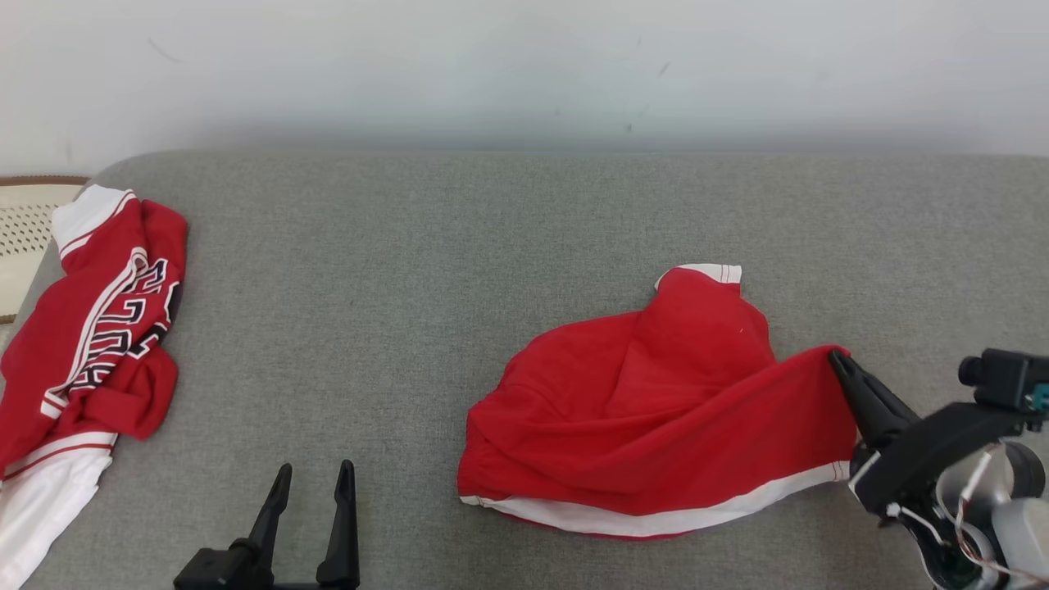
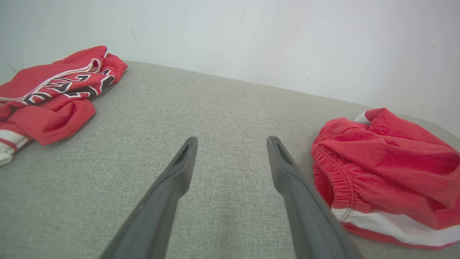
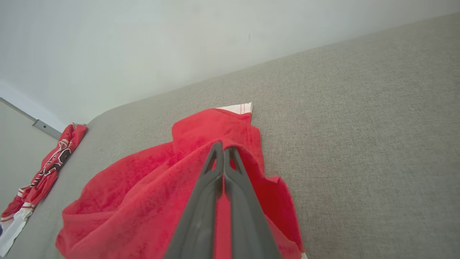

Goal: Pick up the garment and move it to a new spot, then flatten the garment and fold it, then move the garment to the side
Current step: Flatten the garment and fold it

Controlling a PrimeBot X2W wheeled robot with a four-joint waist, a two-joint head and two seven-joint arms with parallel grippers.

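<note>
Near the couch's (image 1: 492,246) right edge, the right claw (image 1: 837,358) pinches the red garment's (image 1: 656,410) lifted hem, arm low. Left claw (image 1: 315,469) gapes open by the front edge.

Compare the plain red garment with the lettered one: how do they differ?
The plain red garment shows white trim only; the lettered jersey carries black-and-white lettering. The plain red garment is pinched at its edge by the shut right pincer; the lettered jersey lies untouched. Both are red, white-trimmed and crumpled on the grey cushion.
</note>
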